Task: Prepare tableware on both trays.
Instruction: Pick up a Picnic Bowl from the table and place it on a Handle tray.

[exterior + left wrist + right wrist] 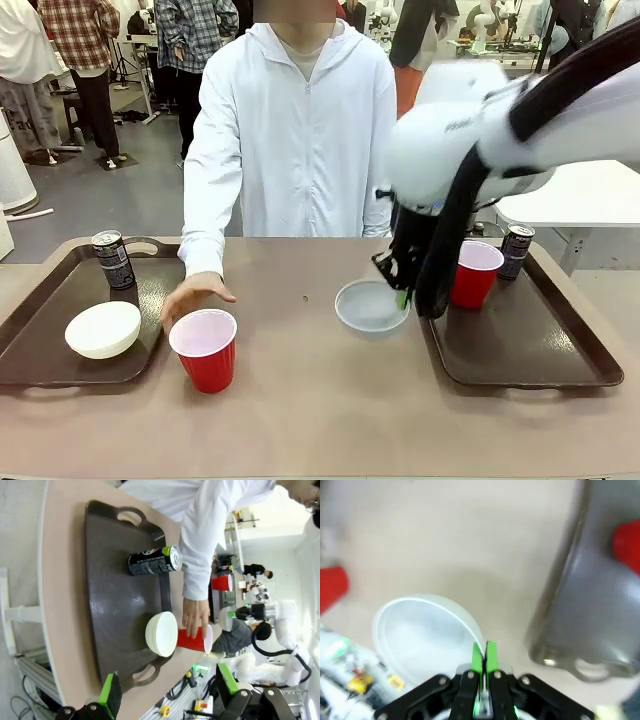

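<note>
My right gripper [403,296] is shut on the right rim of the pale grey-blue bowl [368,306], which is in the air just left of the right tray [520,345]. In the right wrist view the green pads [478,658] pinch the bowl's [420,635] rim. The right tray holds a red cup [475,272] and a dark can [516,250]. On the left tray [40,345] are a white bowl [103,329] and a can [113,259]. A second red cup [204,348] stands on the table by the person's hand [193,296]. My left gripper [167,687] hangs open off the near side of the left tray [110,580].
The person stands at the far edge, one hand resting beside the left tray's right rim. The right arm's white body [470,140] hides part of the right tray's back. Bare table lies between the trays and along the front edge.
</note>
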Robot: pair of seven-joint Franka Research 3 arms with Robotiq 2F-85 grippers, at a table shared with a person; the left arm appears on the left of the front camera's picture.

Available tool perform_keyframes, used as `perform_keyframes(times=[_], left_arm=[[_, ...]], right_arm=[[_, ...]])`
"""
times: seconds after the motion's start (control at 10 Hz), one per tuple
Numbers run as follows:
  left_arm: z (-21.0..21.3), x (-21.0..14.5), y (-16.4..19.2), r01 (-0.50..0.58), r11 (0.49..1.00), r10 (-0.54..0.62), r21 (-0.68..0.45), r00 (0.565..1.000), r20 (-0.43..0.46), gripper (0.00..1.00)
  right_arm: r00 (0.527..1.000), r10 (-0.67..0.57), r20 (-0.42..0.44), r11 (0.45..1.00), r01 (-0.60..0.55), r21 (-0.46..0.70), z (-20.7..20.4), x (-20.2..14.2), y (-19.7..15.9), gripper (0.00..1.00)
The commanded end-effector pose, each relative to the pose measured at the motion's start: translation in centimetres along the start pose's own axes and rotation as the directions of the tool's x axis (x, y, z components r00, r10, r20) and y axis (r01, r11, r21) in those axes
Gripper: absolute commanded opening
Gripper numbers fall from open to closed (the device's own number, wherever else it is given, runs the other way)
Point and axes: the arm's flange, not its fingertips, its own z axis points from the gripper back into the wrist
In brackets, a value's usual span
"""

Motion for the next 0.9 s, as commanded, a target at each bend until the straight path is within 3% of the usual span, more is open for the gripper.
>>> perform_keyframes(times=[0.0, 0.3, 0.6, 0.8], left_arm=[[0.0, -0.2, -0.2, 0.001, 1.000, 0.000, -0.009, 1.000, 0.010, 1.00], [0.0, -0.2, -0.2, 0.001, 1.000, 0.000, -0.009, 1.000, 0.010, 1.00], [0.0, -0.2, -0.2, 0.001, 1.000, 0.000, -0.009, 1.000, 0.010, 1.00], [0.0, -0.2, -0.2, 0.001, 1.000, 0.000, -0.009, 1.000, 0.010, 1.00]], right_arm=[[0.998, 0.029, 0.048, 0.999, -0.030, 0.031, 2.3, -4.0, -2.3, 0.00], [0.996, 0.082, 0.025, 0.996, -0.082, -0.018, 2.3, -8.2, -9.6, 0.00], [0.995, 0.012, 0.100, 1.000, -0.013, 0.018, 1.2, -9.3, -17.7, 0.00], [0.987, -0.025, 0.157, 0.999, 0.018, 0.049, 0.2, -9.5, -21.3, 0.00]])
